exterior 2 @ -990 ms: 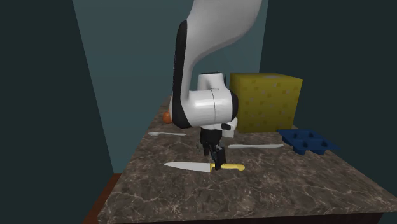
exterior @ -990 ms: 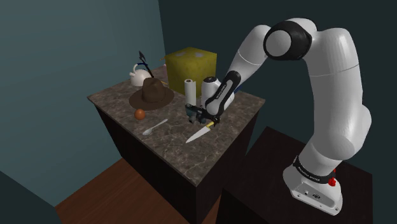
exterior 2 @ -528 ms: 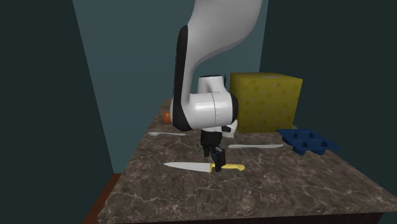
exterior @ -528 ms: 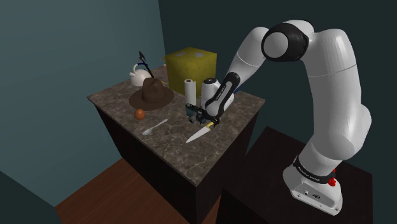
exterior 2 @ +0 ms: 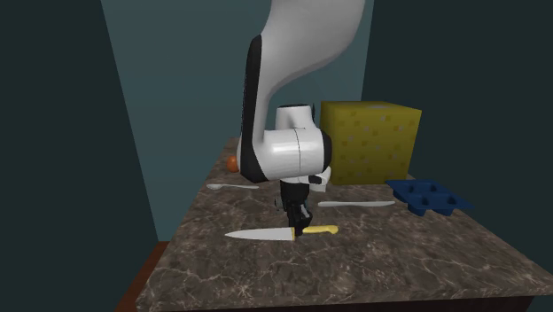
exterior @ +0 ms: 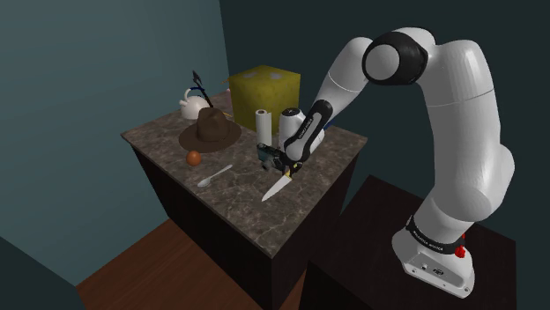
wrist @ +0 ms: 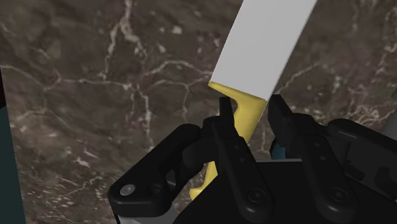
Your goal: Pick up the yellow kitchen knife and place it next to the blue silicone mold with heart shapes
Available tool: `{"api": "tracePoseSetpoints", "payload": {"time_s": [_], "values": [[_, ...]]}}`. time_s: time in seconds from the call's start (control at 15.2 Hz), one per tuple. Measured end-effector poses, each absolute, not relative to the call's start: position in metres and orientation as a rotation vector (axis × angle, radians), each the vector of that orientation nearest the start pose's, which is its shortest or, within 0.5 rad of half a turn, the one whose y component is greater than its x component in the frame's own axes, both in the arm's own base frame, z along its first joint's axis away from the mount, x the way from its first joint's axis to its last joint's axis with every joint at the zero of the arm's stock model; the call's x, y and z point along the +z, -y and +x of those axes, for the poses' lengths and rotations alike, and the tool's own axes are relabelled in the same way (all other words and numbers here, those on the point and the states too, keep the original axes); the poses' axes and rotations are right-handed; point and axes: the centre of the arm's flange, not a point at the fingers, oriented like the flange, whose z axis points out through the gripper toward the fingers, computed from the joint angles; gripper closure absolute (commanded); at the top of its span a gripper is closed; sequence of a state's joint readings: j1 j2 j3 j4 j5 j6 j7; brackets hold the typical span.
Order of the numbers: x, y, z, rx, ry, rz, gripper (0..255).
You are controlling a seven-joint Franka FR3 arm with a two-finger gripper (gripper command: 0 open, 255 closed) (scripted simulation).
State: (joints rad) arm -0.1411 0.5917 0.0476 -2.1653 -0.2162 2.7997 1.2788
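Clasping yellow knife [wrist: 264, 44], apparently: gripper [wrist: 249, 109].

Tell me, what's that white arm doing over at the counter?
The arm has its black pincer shut on the yellow handle of a knife, low over the dark veined counter. The blade sticks out sideways; whether it is off the surface is hard to tell. The blue mold, which the knife is meant to end up beside, sits apart from it, toward the second exterior view's right.
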Motion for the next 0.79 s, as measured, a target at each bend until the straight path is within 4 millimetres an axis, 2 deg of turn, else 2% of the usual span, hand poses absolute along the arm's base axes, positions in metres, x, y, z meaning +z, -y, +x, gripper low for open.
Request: {"api": "tracePoseSetpoints", "payload": {"time_s": [0.26, 0.79], "values": [[0.124, 0.041, 0.556, -0.103, -1.754, -2.624, 255], [0.163, 0.040, 0.556, -0.103, -1.754, -2.625, 255]]}}
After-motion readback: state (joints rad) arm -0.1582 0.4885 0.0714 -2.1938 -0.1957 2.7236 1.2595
